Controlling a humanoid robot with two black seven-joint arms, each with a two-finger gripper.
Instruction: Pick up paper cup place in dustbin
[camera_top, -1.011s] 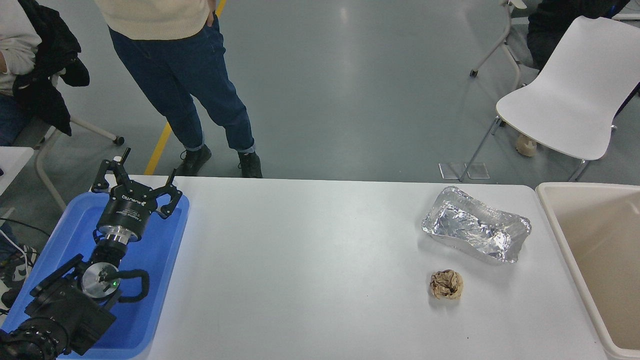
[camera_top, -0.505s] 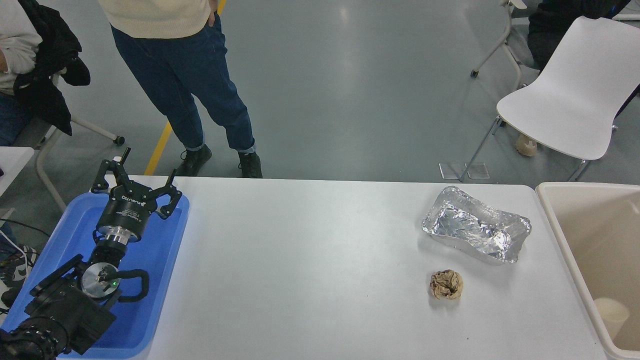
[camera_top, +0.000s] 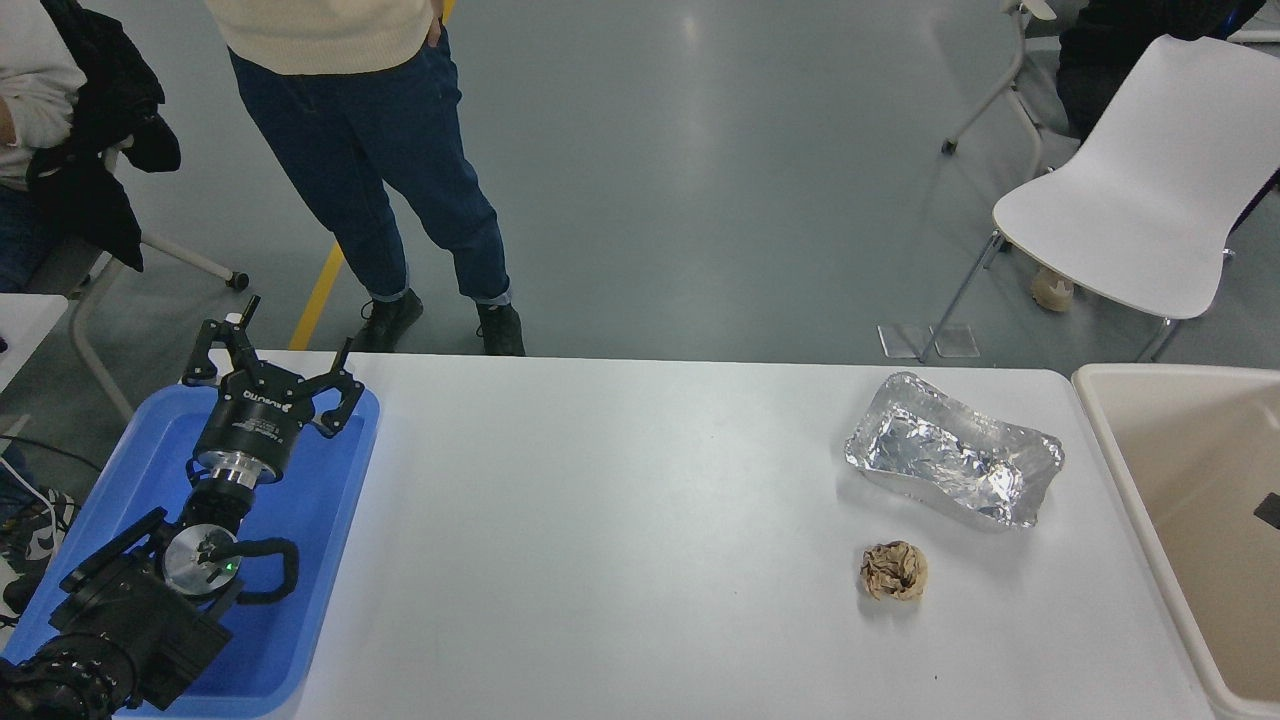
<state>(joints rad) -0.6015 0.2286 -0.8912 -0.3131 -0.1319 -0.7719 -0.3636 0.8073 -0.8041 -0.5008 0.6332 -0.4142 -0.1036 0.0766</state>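
The left gripper (camera_top: 272, 362) is hovering over the blue tray (camera_top: 330, 520) at the surface's (camera_top: 620, 520) left edge, its fingers (camera_top: 345, 395) spread and holding nothing. The dustbin (camera_top: 1140, 500) is standing at the right edge; no paper cup is showing in it or elsewhere. A foil tray (camera_top: 950, 462) and a crumpled brown paper ball (camera_top: 893, 570) are lying near the right edge.
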